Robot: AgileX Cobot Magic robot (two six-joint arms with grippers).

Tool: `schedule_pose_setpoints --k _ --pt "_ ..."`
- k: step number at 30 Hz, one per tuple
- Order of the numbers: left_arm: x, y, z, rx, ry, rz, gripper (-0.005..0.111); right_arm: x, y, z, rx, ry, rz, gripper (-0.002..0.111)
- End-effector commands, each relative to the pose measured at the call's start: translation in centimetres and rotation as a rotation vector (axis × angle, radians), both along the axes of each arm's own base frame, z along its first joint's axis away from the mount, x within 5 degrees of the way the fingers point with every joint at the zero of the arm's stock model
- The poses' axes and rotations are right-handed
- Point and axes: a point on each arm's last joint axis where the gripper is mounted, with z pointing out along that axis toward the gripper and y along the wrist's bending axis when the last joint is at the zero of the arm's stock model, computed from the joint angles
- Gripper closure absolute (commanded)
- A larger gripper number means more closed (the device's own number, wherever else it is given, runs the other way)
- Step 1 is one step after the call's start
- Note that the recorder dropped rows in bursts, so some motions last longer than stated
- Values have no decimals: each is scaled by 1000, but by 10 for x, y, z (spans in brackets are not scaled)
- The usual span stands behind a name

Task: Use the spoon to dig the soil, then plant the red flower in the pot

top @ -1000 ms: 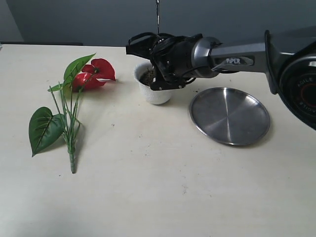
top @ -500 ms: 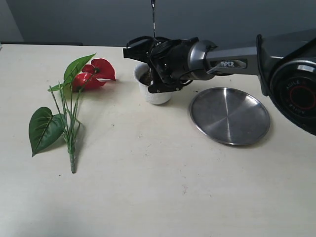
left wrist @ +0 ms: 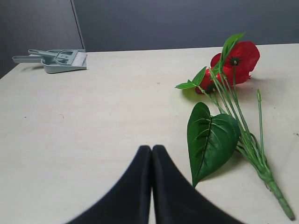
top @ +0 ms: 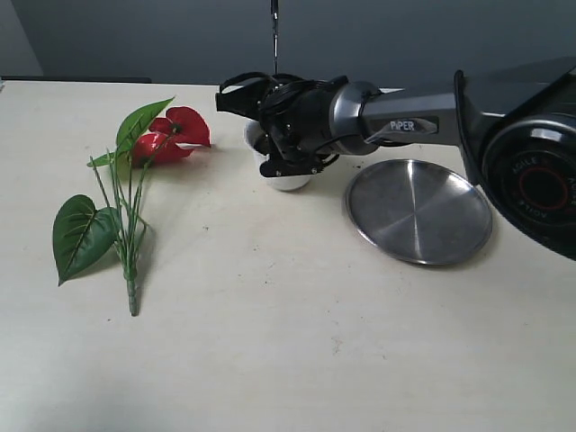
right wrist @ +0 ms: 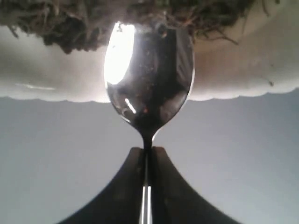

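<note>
Toward the table's left edge we see the red flower (top: 175, 133) lying untouched, the left gripper (left wrist: 152, 154) pressed closed on nothing. Since a second ago the right gripper (top: 281, 155), clamping the spoon (right wrist: 148, 80), has slid leftward over the pot (top: 288, 178), its bowl tip entering the soil (right wrist: 117, 14): digging underway.

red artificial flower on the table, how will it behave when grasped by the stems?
The red artificial flower with thin green stems and broad heart-shaped leaves will probably flop: the bloom and leaves sit far from the stem base. It looks light, so it should lift easily. The bundled stems are narrow and may slip or twist in the tool.
</note>
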Motion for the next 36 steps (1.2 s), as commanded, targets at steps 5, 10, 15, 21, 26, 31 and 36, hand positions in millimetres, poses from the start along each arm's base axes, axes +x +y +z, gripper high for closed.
schedule_pose_setpoints --k 5,10,15,21,26,31,36 --pt "0 0 -1 2 -9 -4 106 -5 -8 11 -9 -5 -16 109" --pt "0 0 -1 2 -9 -4 106 -14 -18 4 -67 21 -6 109" --pt "0 0 -1 2 -9 -4 106 -19 -18 -1 -91 24 14 109" --pt "0 0 -1 2 -9 -4 106 -17 -16 6 -107 -18 24 109" --pt "0 0 -1 2 -9 -4 106 -16 -16 7 -116 -29 28 109" --pt "0 0 -1 2 -9 -4 106 -14 -14 15 -100 -52 24 109" --pt "0 0 -1 2 -9 -4 106 -10 -8 32 -55 -82 28 109"
